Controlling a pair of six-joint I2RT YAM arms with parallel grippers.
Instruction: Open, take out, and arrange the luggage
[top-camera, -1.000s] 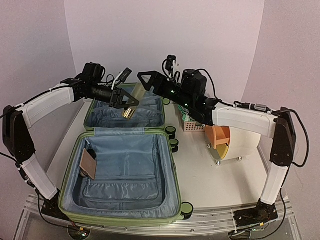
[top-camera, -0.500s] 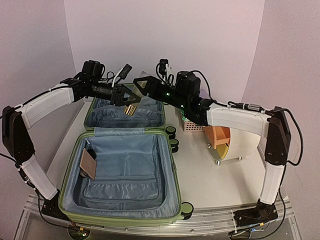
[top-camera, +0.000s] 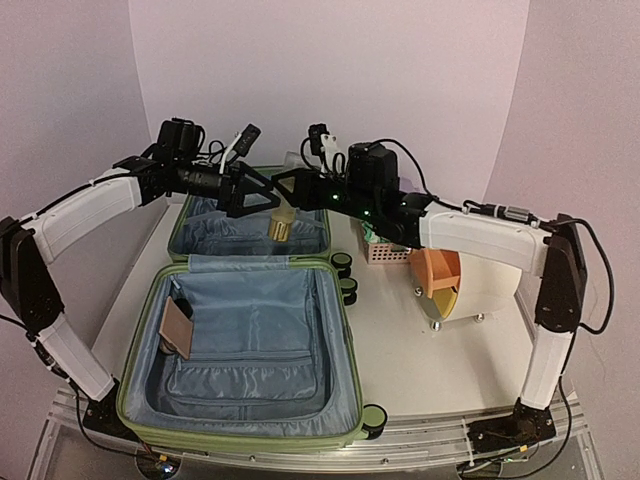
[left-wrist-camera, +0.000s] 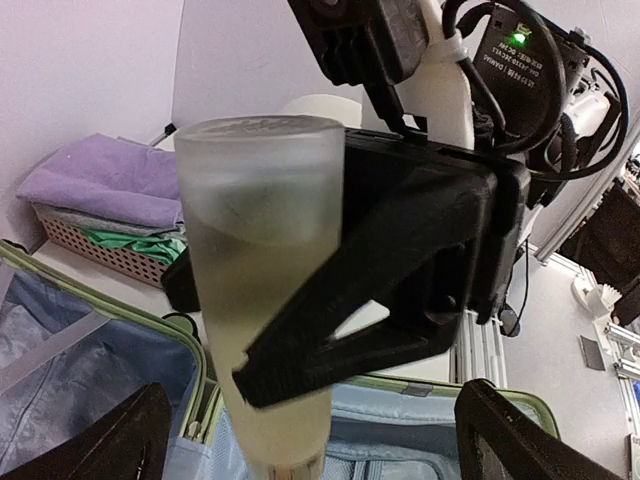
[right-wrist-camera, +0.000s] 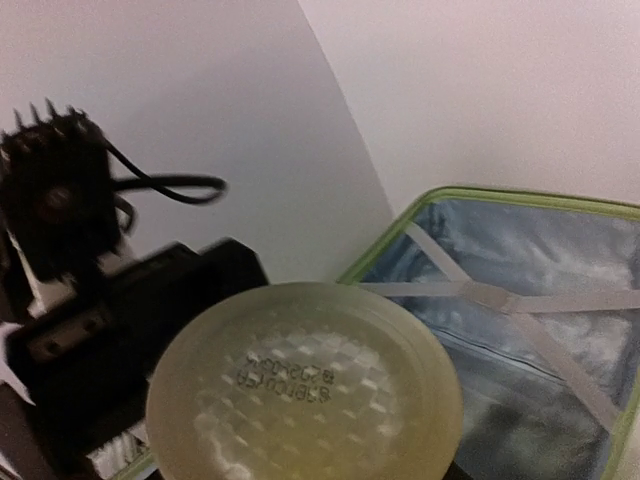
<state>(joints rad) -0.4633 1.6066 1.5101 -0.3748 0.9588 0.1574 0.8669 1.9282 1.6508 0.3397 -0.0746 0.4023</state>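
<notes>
Pale lilac walls surround a white table (top-camera: 420, 350). Above it, the right gripper (top-camera: 288, 190) is clamped around a frosted bottle (top-camera: 283, 216), its gold cap pointing down. The left gripper (top-camera: 256, 196) sits just beside the bottle, fingers spread wide, holding nothing. Beneath them lies the luggage (top-camera: 260, 320), a light-green hard-shell suitcase opened flat on the table's left side. Its grey-blue lining faces up, with crossed straps (right-wrist-camera: 490, 295) in the far half and black-and-green wheels (top-camera: 346, 278) along its right edge.

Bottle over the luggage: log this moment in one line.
bottle: frosted, gold cap down, over open luggage | left gripper: open, not touching bottle | right gripper: shut on bottle
</notes>
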